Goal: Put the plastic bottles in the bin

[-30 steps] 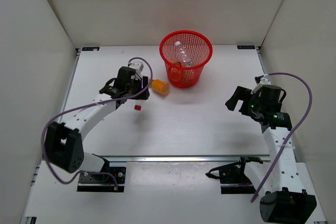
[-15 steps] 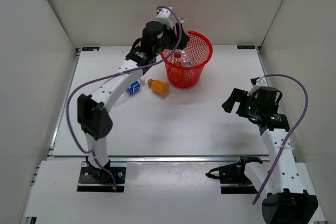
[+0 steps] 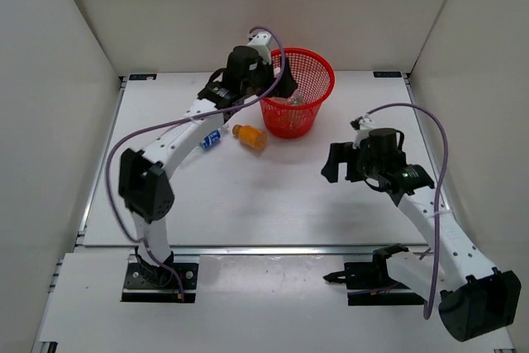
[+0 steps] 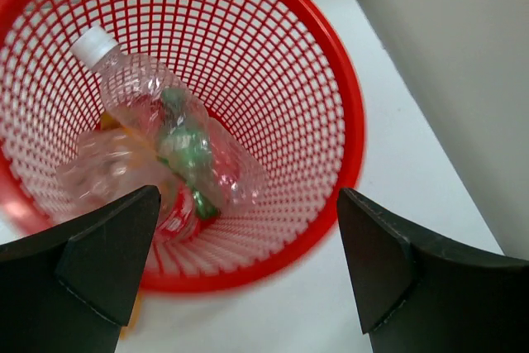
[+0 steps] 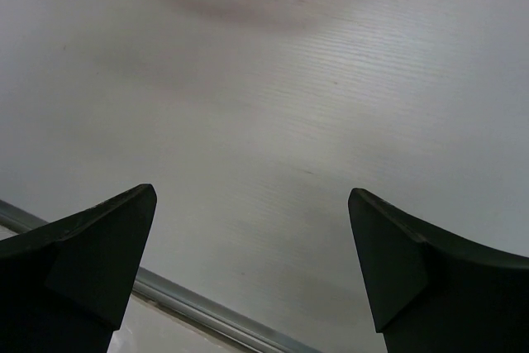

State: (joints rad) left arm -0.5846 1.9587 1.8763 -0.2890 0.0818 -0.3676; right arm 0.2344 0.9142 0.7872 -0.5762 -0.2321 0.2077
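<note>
Left fingers (image 4: 91,270) wide, empty over the round red mesh plastic bin (image 4: 285,72), seemingly for a drop; clear plastic bottles (image 4: 165,130) lie inside. Orange plastic bottle (image 3: 250,137) lies just beside the bin; right fingers (image 5: 83,254) wide, empty.

Shows a white, faintly grained tabletop (image 3: 273,204) boxed in by three plain pale walls: a back wall (image 3: 248,6), a left wall (image 3: 41,121) and a right wall (image 3: 492,80), each meeting the surface at its edge. Has a small black bracket (image 3: 142,77) at the far left corner and a second black bracket (image 3: 388,74) at the far right corner, both lying flat at the foot of the back wall. Ends at the near side in a thin metal rail (image 3: 273,249) running from left to right, with a lower white ledge (image 3: 273,295) just past it on the near side.
</note>
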